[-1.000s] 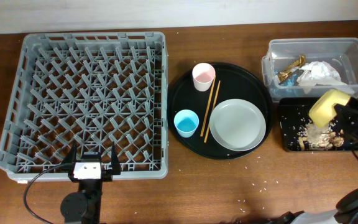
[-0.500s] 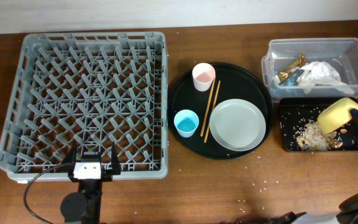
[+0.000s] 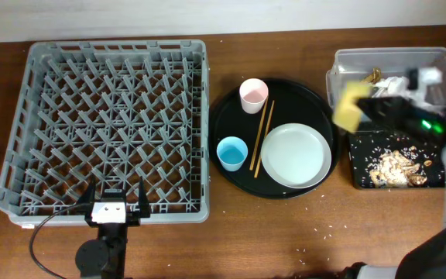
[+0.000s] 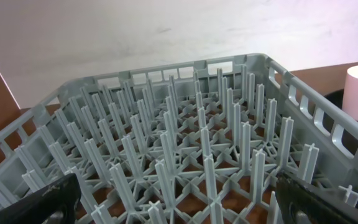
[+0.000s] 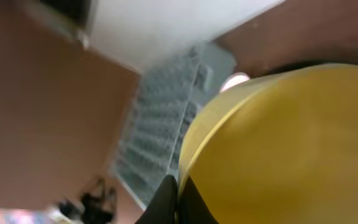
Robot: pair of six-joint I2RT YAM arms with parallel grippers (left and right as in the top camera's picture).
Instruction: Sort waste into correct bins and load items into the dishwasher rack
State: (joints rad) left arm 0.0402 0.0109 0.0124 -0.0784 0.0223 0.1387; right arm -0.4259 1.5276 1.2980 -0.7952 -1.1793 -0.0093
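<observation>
Lifted off the black tray, the yellow bowl now hangs blurred by the clear tub, clamped in the right hand, scraps dumped; pink cup, blue cup, plate and chopsticks wait on the round tray, rack empty, left hand open, holding nothing.

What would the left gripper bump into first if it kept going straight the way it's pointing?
The dishwasher rack. The left gripper sits open at its near edge, aimed across it, so it would probably hit the nearest upright pegs first, though its height above them is hard to judge.
</observation>
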